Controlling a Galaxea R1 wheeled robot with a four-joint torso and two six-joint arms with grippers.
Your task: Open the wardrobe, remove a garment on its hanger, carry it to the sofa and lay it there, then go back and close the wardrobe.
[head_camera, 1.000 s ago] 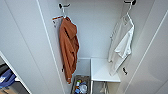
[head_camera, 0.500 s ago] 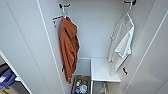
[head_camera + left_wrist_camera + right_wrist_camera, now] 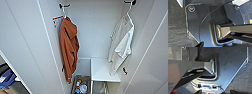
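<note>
The wardrobe (image 3: 100, 32) stands open in the head view, its white doors swung out to the left and right. Inside, at the right, the white garment (image 3: 121, 45) hangs limp on its thin white hanger (image 3: 129, 11), whose hook sits over a dark peg at the top. At the left hangs a longer rust-orange garment (image 3: 68, 47) on its own hanger. The wrist views give dark robot parts over dark grey floor, and the fingers cannot be made out there.
The left door (image 3: 27, 50) and right door (image 3: 152, 60) flank the opening. A white shelf (image 3: 102, 71) sits low inside at the right. Beside it a bin (image 3: 81, 86) holds small colourful items. Blue cloth (image 3: 6, 77) shows at the far lower left.
</note>
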